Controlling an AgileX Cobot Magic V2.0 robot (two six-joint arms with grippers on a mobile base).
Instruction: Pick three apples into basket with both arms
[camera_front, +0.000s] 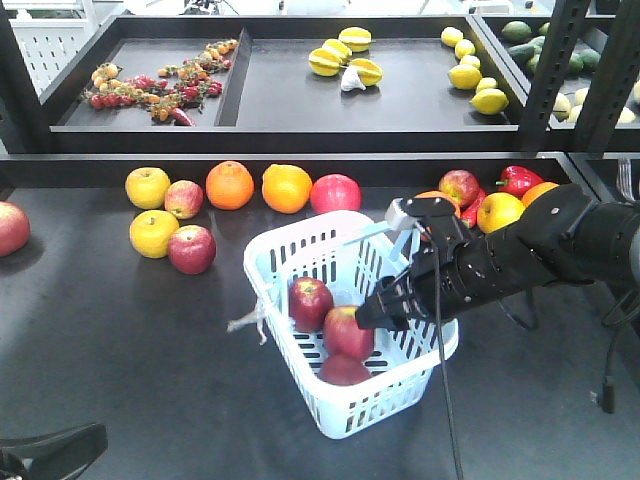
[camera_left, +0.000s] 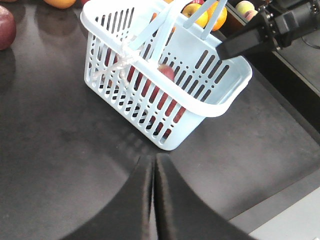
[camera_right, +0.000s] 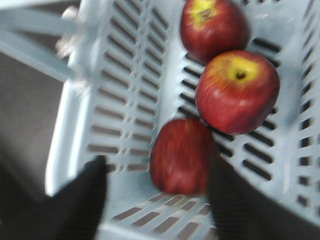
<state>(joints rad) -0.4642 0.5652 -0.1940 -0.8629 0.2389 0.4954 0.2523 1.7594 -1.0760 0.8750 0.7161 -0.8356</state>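
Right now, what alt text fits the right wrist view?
Three dark red apples lie inside the pale blue basket, seen from just above. The open right gripper frames the nearest apple without clearly touching it; the picture is slightly blurred.

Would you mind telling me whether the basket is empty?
No: the basket holds three red apples on its slotted floor.

No text, label, brand, number or sign can be read in any view: not on the basket (camera_front: 300, 262), the apples (camera_right: 235, 90), the arms or the shelf trays.
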